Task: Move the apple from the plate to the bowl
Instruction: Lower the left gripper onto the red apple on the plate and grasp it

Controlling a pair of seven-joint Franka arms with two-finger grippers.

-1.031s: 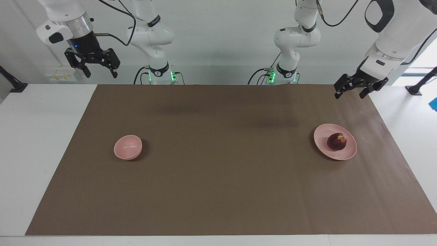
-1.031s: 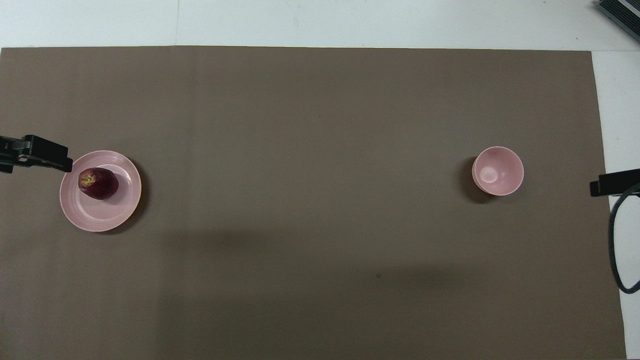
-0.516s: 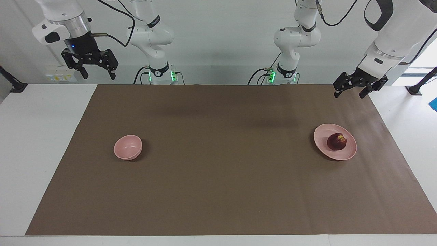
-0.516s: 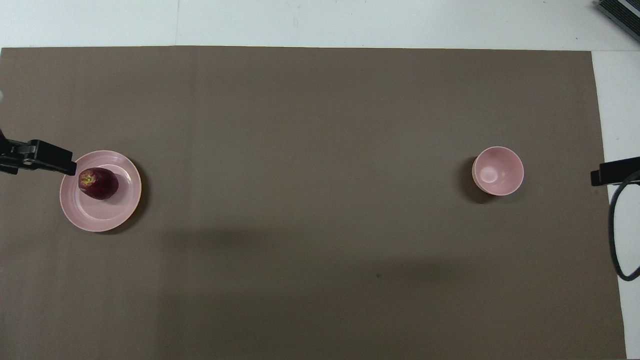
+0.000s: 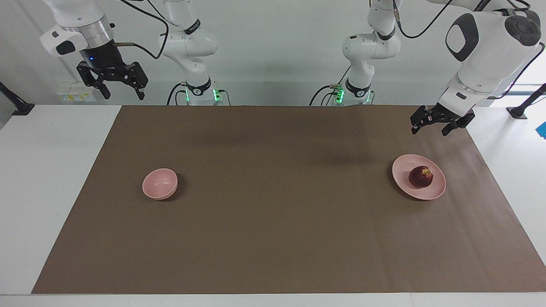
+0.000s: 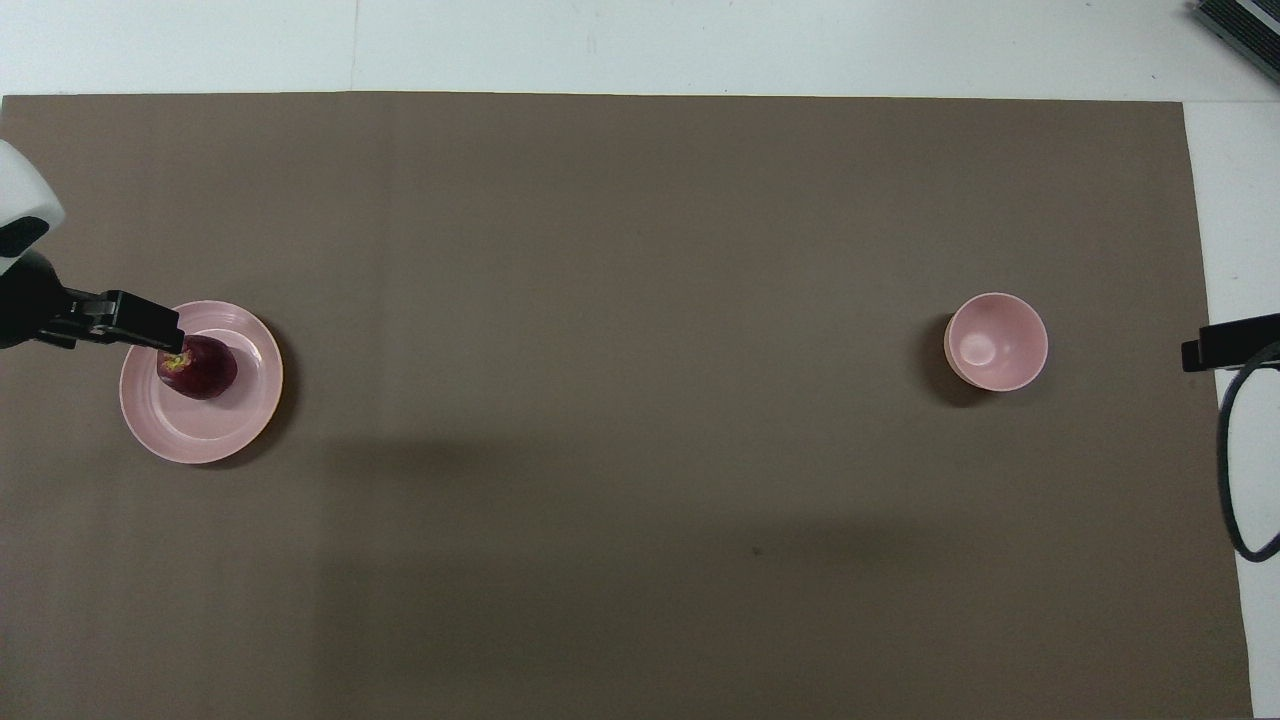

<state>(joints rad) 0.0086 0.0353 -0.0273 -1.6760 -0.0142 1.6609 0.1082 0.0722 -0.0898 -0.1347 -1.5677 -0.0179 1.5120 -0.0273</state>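
Observation:
The dark red apple (image 5: 421,177) lies on the pale pink plate (image 5: 405,185) at the left arm's end of the brown mat; both also show in the overhead view, the apple (image 6: 200,369) and the plate (image 6: 215,435). The small pink bowl (image 5: 159,183) stands empty at the right arm's end and shows in the overhead view too (image 6: 996,341). My left gripper (image 5: 429,130) is open and empty, raised in the air over the plate's rim; one of its fingers (image 6: 140,318) overlaps the apple's edge from above. My right gripper (image 5: 123,91) is open and empty, and waits high over the table's end.
The brown mat (image 5: 273,238) covers most of the white table (image 5: 47,170). A finger of the right gripper (image 6: 1215,345) and a black cable loop (image 6: 1226,480) show past the mat's edge. A dark device (image 6: 1240,30) sits at a corner farthest from the robots.
My left gripper has come down and moved in over the plate's rim toward the apple. My right gripper held still. Apple, plate and bowl have not moved.

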